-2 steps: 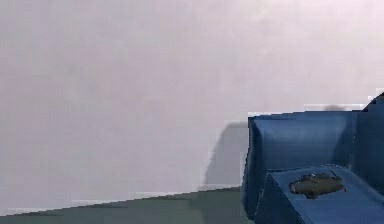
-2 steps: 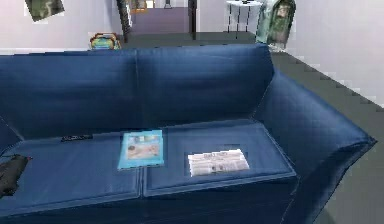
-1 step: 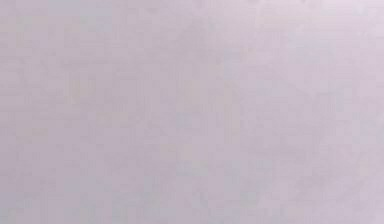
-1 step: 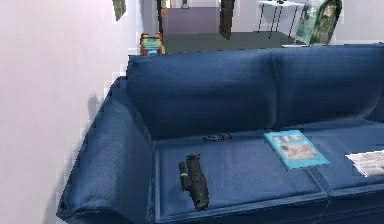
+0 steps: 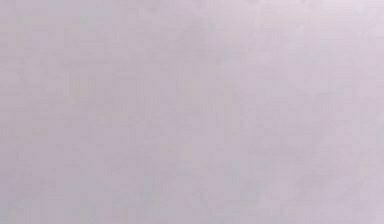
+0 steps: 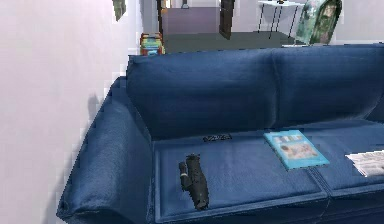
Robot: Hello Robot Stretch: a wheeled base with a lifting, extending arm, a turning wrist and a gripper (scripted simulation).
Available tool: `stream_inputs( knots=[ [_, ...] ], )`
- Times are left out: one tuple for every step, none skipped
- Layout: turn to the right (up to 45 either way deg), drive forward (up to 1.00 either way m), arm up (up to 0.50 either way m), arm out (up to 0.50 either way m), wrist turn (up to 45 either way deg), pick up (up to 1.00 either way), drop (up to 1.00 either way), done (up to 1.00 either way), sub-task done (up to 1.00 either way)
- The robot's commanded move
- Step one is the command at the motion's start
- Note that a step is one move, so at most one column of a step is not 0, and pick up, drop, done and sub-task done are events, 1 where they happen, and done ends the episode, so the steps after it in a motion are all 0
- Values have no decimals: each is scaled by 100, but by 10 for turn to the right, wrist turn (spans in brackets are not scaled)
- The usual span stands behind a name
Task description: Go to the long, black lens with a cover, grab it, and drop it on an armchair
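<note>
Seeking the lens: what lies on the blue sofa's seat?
Blue upholstered sofa holds a long black cylinder, small dark bar, light-blue book, white paper sheet; anything beneath them is hidden.

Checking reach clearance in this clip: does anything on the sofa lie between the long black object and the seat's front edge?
Nothing visible does. The long black object lies near the front edge of a sofa cushion, bare fabric around it. A small dark item lies farther back; a blue book lies apart, toward the view's right.
</note>
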Motion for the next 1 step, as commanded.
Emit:
stream_inputs(
  knots=[
    [0,0,20,0,0,0,0,0,0]
  ],
)
